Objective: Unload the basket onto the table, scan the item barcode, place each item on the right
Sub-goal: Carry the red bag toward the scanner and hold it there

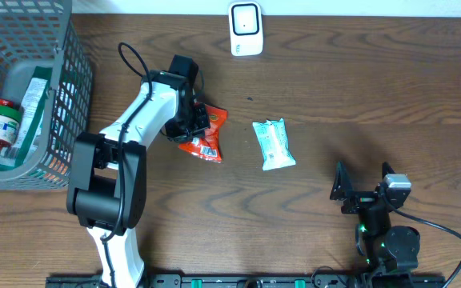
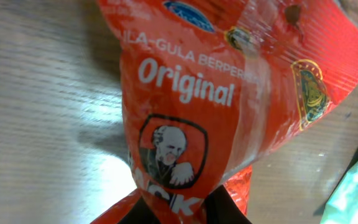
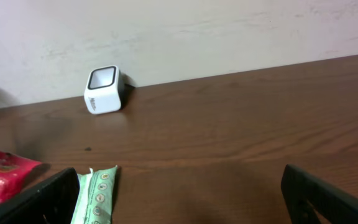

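My left gripper point(image 1: 192, 122) is shut on a red snack packet point(image 1: 206, 134) at the table's middle left; its free end hangs toward the table. In the left wrist view the red packet point(image 2: 229, 106) fills the frame, printed "Original", its lower end pinched between my dark fingers point(image 2: 229, 208). The white barcode scanner point(image 1: 246, 29) stands at the far edge, with the scanner point(image 3: 103, 89) seen by the wall in the right wrist view. My right gripper point(image 1: 365, 186) rests open near the front right, with nothing between its fingers.
A pale green packet point(image 1: 273, 144) lies flat in the middle, and this green packet point(image 3: 96, 194) shows beside my right gripper's left finger point(image 3: 42, 202). A grey wire basket point(image 1: 70, 96) with a bottle and packets stands at the far left.
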